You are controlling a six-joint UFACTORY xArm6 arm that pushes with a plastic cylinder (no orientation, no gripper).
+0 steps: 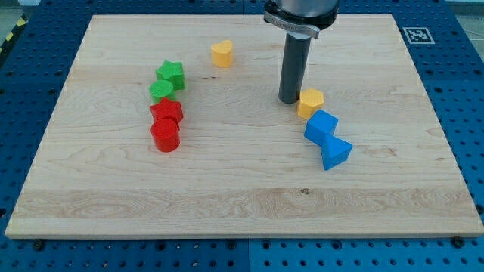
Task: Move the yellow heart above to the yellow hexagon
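You are looking at a pale wooden board lying on a blue perforated bench, with the dark rod of the arm coming down from the view's top, right of centre. There is no gripper on this arm, so nothing is held or clamped; the rod only pushes.

My tip rests on the board just to the view's left of the yellow hexagon, so close that I cannot tell whether they touch. Directly below the hexagon, toward the view's bottom right, sit two blue blocks: a blue block close under the hexagon and a blue wedge-like block beyond it.

On the view's left, a column of four: a green star, a green block, a red star-like block and a red cylinder, each pressed against its neighbour.

The yellow heart, the piece you must move, stands alone near the view's top, well apart from the hexagon and to the view's left of the rod.

By my judgement the push has not begun: the tip is at the goal marker, not at the heart. The next move calls for bringing the tip round to the heart's left side without nudging the hexagon, then pushing the heart toward the view's right until it sits in the bare space just above the hexagon.
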